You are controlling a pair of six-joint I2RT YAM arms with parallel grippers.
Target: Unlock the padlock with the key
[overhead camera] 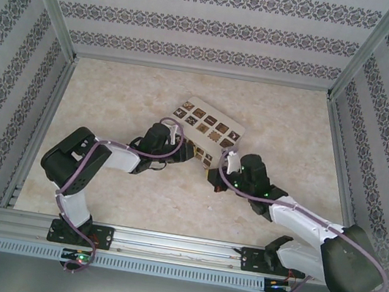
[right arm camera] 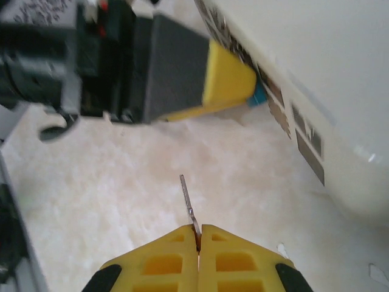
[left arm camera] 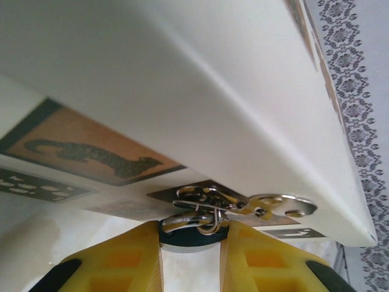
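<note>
The padlock (left arm camera: 189,238) has a dark teal-blue body, and my left gripper (left arm camera: 193,231) is shut on it between its yellow fingers. Its silvery shackle (left arm camera: 185,220) hangs through the metal hasp on the front side of the cream box (left arm camera: 200,91). My right gripper (right arm camera: 198,230) is shut on the key (right arm camera: 188,198), a thin metal sliver that sticks forward out of the pads. In the right wrist view the left gripper's finger (right arm camera: 228,78) and the teal padlock (right arm camera: 259,94) lie ahead, well apart from the key's tip. From above, the left gripper (overhead camera: 183,149) and right gripper (overhead camera: 215,180) face each other.
The cream box (overhead camera: 208,127) with dark patterned squares lies tilted mid-table, right behind both grippers. Patterned walls and metal frame posts (overhead camera: 49,104) enclose the marbled tabletop (overhead camera: 287,124). Open tabletop lies to the left, right and back.
</note>
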